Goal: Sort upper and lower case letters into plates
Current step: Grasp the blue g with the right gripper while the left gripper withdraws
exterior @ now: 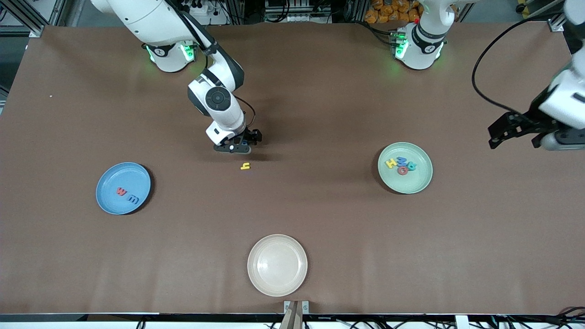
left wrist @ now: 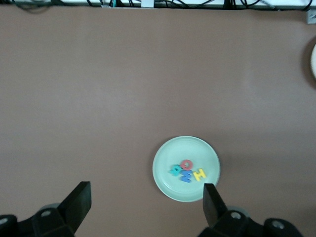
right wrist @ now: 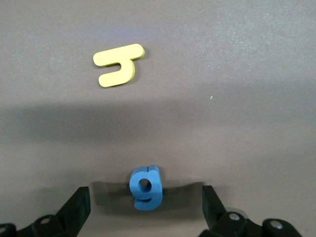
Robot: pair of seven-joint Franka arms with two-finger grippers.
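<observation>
Right gripper (exterior: 238,147) low at mid-table, jaws spread wide around blue g (right wrist: 146,187), not clamped; yellow h (exterior: 245,166) just beside, open table all round. Left gripper (exterior: 512,132) moving open, high up near table's edge. Mint plate (exterior: 418,182) holds H, M, G; blue plate (exterior: 109,192) w, m; cream plate (exterior: 277,283) near front edge

The front view hides the blue g (right wrist: 145,187) under the right gripper (exterior: 237,145). The left arm (exterior: 564,103) is cut off by that view's edge. The cream plate (left wrist: 314,60) barely shows in the left wrist view.
</observation>
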